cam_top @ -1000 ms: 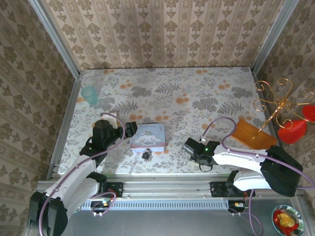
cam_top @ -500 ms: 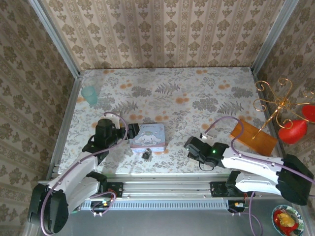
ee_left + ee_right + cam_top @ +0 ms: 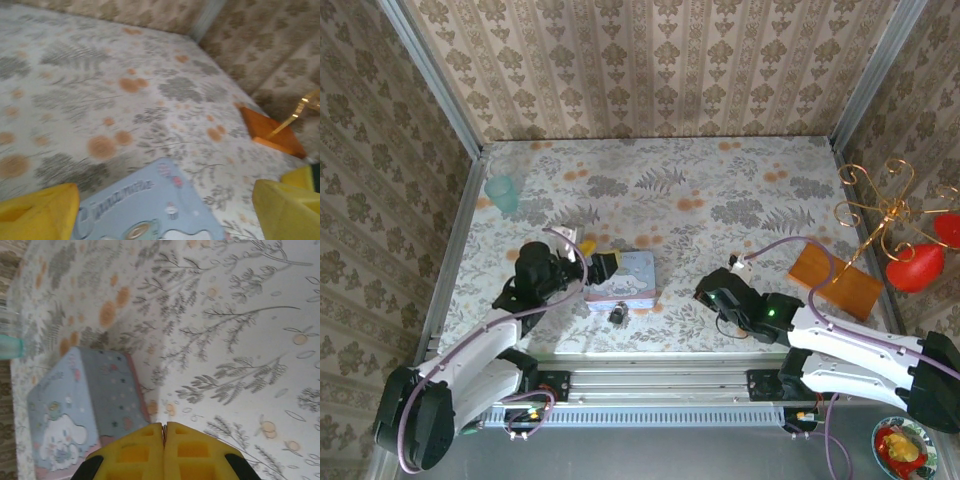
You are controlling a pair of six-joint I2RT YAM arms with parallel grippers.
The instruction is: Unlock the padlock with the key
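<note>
One padlock [image 3: 618, 314] lies on the cloth just on the near side of one pale blue tin [image 3: 625, 280], and neither arm touches it. One teal cup [image 3: 503, 193] stands at the far left and one orange board [image 3: 835, 279] lies at the right. The tin's lid is on; I can't see into the cup. The left gripper [image 3: 599, 255] is spread wide over the tin's left end. The right gripper [image 3: 164, 437] is pressed together with nothing visible between its fingers. The tablecloth [image 3: 720, 200] is flowered, and patterned wallpaper [image 3: 650, 60] surrounds it.

Left gripper [image 3: 600, 258] raised, jaws spread wide; right gripper [image 3: 164, 430] low, fingers pressed together
</note>
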